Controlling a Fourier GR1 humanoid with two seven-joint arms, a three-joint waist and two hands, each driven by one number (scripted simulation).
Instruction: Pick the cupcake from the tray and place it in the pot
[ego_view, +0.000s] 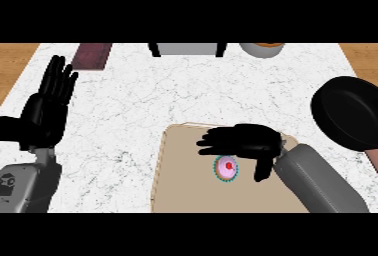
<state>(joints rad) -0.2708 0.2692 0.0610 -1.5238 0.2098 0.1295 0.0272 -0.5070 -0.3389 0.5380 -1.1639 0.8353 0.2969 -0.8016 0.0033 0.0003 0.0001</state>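
1. Looked like a kitchen: white marble-patterned counter (148, 100) with wooden edging at 9 and 3 o'clock.
2. Held cookware: black pot (347, 112) at 3 o'clock, tan tray (184, 185) at 6 o'clock.
3. Carried food: pink-frosted cupcake (226, 168) on that tray.

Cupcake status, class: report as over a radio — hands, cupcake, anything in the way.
Right hand open above cupcake, not gripping. Cupcake on tray. Left hand resting open at left. Pot at right, path unobstructed.
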